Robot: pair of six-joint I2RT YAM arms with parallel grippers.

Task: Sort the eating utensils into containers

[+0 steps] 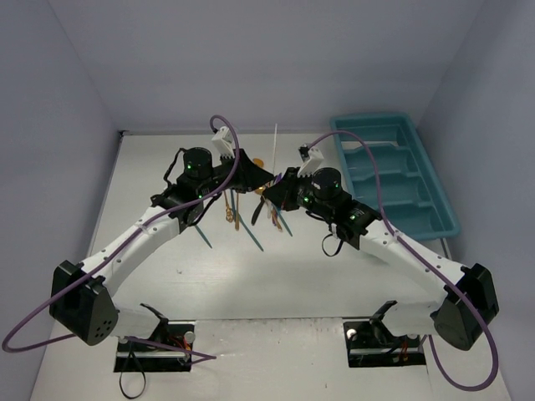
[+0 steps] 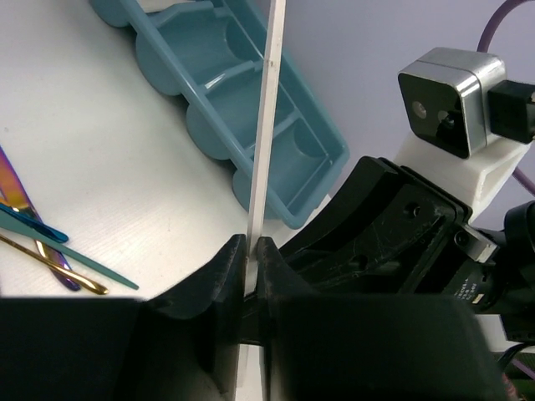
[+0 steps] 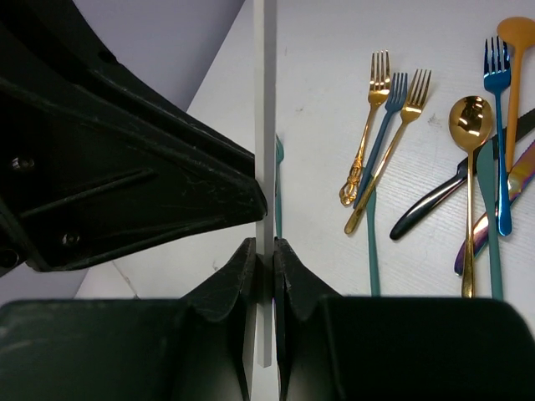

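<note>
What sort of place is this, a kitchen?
Probably a robot test booth: bare walls around a white table, left arm and right arm bolted at its edge, cutlery and a tray.

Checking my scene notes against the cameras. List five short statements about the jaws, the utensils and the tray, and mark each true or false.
1. The left arm's jaws and the right arm's jaws are both shut on the same thin flat white stick. True.
2. That stick lies flat on the white table. False: it is held clear of the table, sticking out past both sets of jaws.
3. The long teal-blue plastic tray sits on the right arm's side. True.
4. The slim gold forks lie in the tray. False: they lie on the table.
5. A gold spoon lies on the table among the other utensils. True.
</note>
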